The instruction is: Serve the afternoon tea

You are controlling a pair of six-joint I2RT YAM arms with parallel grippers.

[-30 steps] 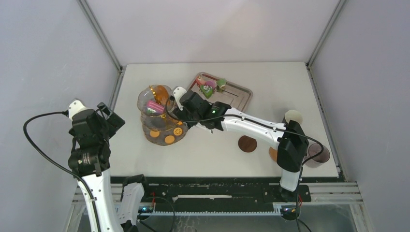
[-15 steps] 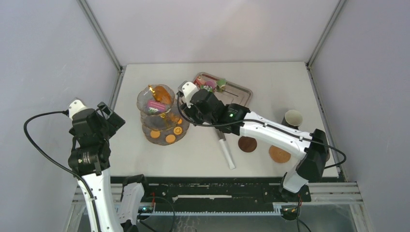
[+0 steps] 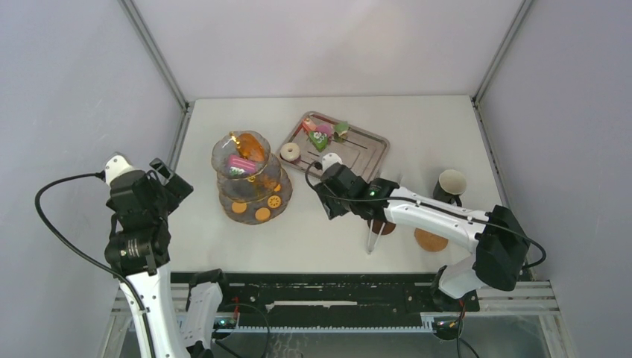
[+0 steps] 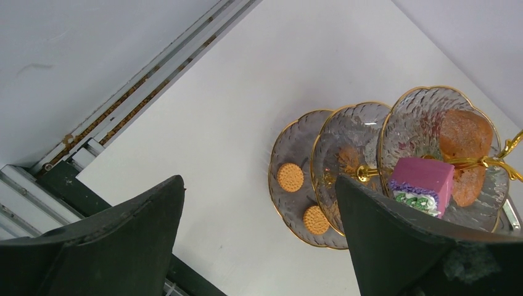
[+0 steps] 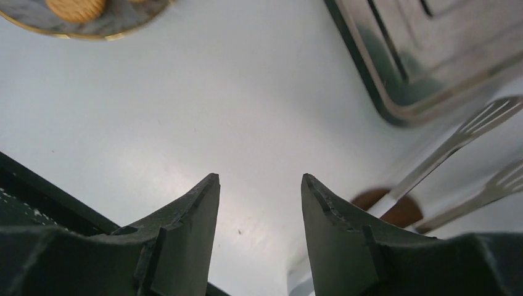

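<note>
While both my arms reach over the white table (image 3: 447, 127), neither one holds anything. My left gripper (image 4: 259, 182) hangs high by the table's left edge, its fingers (image 4: 123, 240) spread wide with only air between them, and it looks down on the stand. My right gripper (image 5: 259, 179) is stretched out low over bare tabletop between the stand and the tray. Its fingers (image 5: 191, 234) are parted and grip nothing.

The steel tray (image 3: 369, 153) lies askew at the far middle of the table. Left of it, well apart from my left gripper, the three-tier glass stand (image 4: 295, 145) is upright on its gold pole. The long tongs (image 5: 456, 143) lie flat on the table just right of my right gripper, untouched.

A cup (image 3: 450, 183) sits upright toward the right edge. Near the front right lies a brown coaster (image 3: 431, 240), bare. A second coaster (image 5: 404, 214) beside it is partly hidden under my right arm, and the tongs lie across it.

The white ring donut (image 3: 289, 152) rests at the tray's left corner. A cluster of small cakes (image 3: 320, 136) sits at the tray's far end.

On the stand's top tier a pink cake (image 4: 425, 179) sits against the pole, with an orange-brown piece (image 4: 465, 132) next to it. Orange cookies (image 4: 290, 176) lie on the bottom tier, near its rim.
</note>
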